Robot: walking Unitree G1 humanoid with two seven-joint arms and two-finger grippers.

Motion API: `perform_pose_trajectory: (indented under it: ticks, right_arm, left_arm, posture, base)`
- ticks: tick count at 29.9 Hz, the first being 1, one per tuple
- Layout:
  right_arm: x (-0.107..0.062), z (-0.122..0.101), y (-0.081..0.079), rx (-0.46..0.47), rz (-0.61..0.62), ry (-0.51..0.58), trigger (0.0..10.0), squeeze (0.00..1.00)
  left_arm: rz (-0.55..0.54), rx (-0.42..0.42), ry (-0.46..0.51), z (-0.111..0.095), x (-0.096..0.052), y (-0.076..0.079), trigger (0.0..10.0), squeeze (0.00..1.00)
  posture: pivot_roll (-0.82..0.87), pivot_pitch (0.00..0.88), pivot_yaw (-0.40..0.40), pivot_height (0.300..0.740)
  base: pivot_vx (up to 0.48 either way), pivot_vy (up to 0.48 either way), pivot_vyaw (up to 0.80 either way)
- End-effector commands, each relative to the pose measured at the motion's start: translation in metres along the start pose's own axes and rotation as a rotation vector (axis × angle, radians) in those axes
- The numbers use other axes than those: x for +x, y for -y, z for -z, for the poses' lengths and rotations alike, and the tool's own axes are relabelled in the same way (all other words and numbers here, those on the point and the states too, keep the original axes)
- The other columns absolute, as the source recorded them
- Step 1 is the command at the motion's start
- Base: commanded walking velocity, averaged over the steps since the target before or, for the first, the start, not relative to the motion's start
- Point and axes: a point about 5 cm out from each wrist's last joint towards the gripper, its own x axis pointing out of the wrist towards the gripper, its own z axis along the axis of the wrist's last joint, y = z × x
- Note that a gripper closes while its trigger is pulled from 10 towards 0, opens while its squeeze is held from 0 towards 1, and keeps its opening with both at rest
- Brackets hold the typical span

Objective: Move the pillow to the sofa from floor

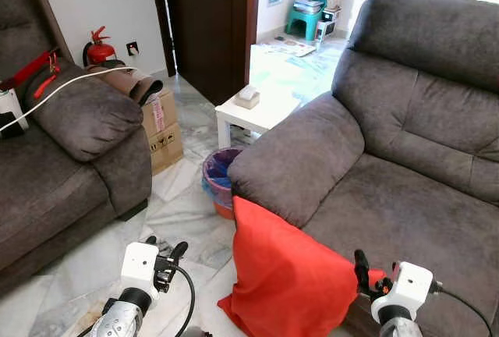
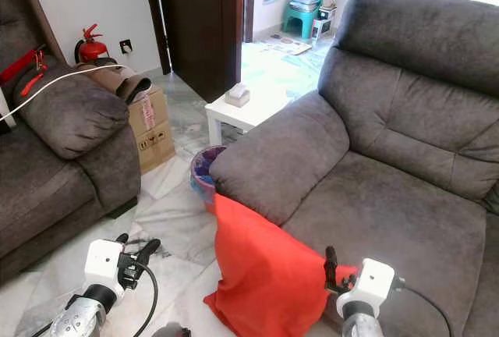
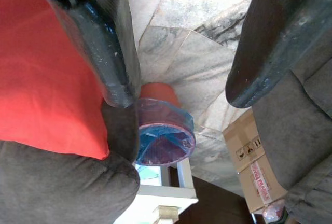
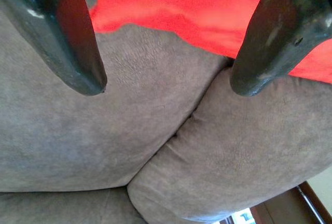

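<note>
Pillow (image 1: 284, 278): red, propped on floor (image 1: 187, 212) against sofa (image 1: 405, 181) front | left pincer (image 1: 166, 250): wide, beside pillow | right pincer (image 4: 166, 86): wide, near sofa seat edge

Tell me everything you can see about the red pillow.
The red pillow is a plain, bright red fabric cushion, soft-looking and slightly creased. It stands tilted on one corner on the marble floor, leaning against the front of the grey sofa below its armrest. The right gripper, fingers open, is beside its upper edge; the left gripper hangs apart, also open.
</note>
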Motion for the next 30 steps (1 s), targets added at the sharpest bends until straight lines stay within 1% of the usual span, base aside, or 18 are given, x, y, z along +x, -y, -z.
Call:
perform_pose_trajectory:
  ticks: [1, 5, 12, 16, 17, 19, 20, 22, 23, 24, 25, 26, 27, 28, 30]
  right_arm:
    - [0.0, -0.001, 0.001, -0.004, 0.007, 0.001, 10.0, 0.0]
    - [0.0, 0.0, 0.002, -0.013, 0.008, -0.011, 10.0, 0.0]
    - [0.005, -0.005, 0.003, -0.031, 0.013, -0.017, 10.0, 0.0]
    - [0.014, -0.013, 0.001, -0.067, -0.05, -0.042, 10.0, 0.0]
    - [0.016, -0.015, -0.001, -0.122, -0.085, -0.057, 10.0, 0.0]
    - [0.018, -0.018, -0.002, -0.176, -0.119, -0.066, 10.0, 0.0]
    - [0.022, -0.022, -0.002, -0.253, -0.161, -0.079, 10.0, 0.0]
    - [0.025, -0.027, -0.003, -0.294, -0.185, -0.081, 10.0, 0.0]
    - [0.028, -0.032, -0.004, -0.318, -0.207, -0.07, 10.0, 0.0]
    - [0.028, -0.032, -0.004, -0.318, -0.207, -0.07, 10.0, 0.0]
    - [0.03, -0.037, -0.006, -0.327, -0.222, -0.056, 10.0, 0.13]
    - [0.033, -0.041, -0.007, -0.318, -0.232, -0.04, 10.0, 0.74]
    - [0.035, -0.045, -0.01, -0.305, -0.249, -0.024, 10.0, 1.0]
    - [0.037, -0.05, -0.015, -0.295, -0.285, -0.009, 10.0, 1.0]
    - [0.039, -0.051, -0.019, -0.299, -0.309, -0.011, 10.0, 1.0]
  left_arm:
    - [0.007, -0.001, 0.011, -0.003, 0.0, 0.0, 10.0, 0.0]
    - [0.016, -0.009, 0.0, -0.001, 0.0, 0.002, 10.0, 0.0]
    - [0.044, -0.021, -0.009, 0.0, -0.001, 0.006, 10.0, 0.0]
    - [0.05, -0.023, -0.016, 0.001, -0.001, 0.006, 10.0, 0.0]
    - [0.052, -0.022, -0.022, 0.002, -0.002, 0.006, 10.0, 0.0]
    - [0.056, -0.017, -0.031, 0.004, -0.003, 0.006, 10.0, 0.0]
    - [0.061, -0.008, -0.056, 0.009, -0.006, 0.005, 10.0, 0.0]
    - [0.055, -0.002, -0.078, 0.014, -0.009, 0.003, 10.0, 0.0]
    - [0.038, -0.003, -0.092, 0.019, -0.014, 0.001, 10.0, 0.0]
    - [0.038, -0.003, -0.092, 0.019, -0.014, 0.001, 10.0, 0.0]
    - [0.028, -0.01, -0.095, 0.021, -0.016, 0.0, 10.0, 0.0]
    - [0.02, -0.018, -0.094, 0.021, -0.018, 0.0, 10.0, 0.0]
    - [0.015, -0.025, -0.09, 0.02, -0.018, 0.0, 10.0, 0.0]
    - [0.011, -0.031, -0.084, 0.02, -0.019, 0.001, 10.0, 0.0]
    - [0.007, -0.034, -0.076, 0.018, -0.017, 0.001, 10.0, 0.0]
  posture:
    - [0.04, 0.074, 0.01, 0.65]
    - [0.04, 0.077, 0.01, 0.65]
    - [0.05, 0.075, 0.007, 0.65]
    - [0.05, 0.074, 0.005, 0.65]
    - [0.06, 0.072, 0.001, 0.65]
    - [0.06, 0.07, -0.001, 0.65]
    - [0.06, 0.071, -0.003, 0.65]
    - [0.06, 0.069, -0.005, 0.65]
    - [0.06, 0.07, -0.013, 0.65]
    - [0.06, 0.07, -0.013, 0.65]
    - [0.07, 0.069, -0.017, 0.65]
    - [0.07, 0.069, -0.022, 0.65]
    - [0.08, 0.07, -0.025, 0.65]
    - [0.09, 0.067, -0.031, 0.65]
    - [0.1, 0.065, -0.037, 0.65]
  base:
    - [0.334, 0.0, 0.0]
    - [0.301, 0.0, 0.0]
    - [0.0, 0.0, 0.0]
    - [0.0, 0.0, 0.0]
    - [0.0, 0.0, 0.0]
    - [0.0, 0.0, 0.0]
    - [0.0, 0.0, 0.0]
    - [0.0, 0.0, 0.0]
    - [0.0, 0.0, 0.0]
    - [0.0, 0.0, 0.0]
    - [0.0, 0.0, 0.0]
    - [0.0, 0.0, 0.0]
    - [0.0, 0.0, 0.0]
    - [0.0, 0.0, 0.0]
    - [0.0, 0.0, 0.0]
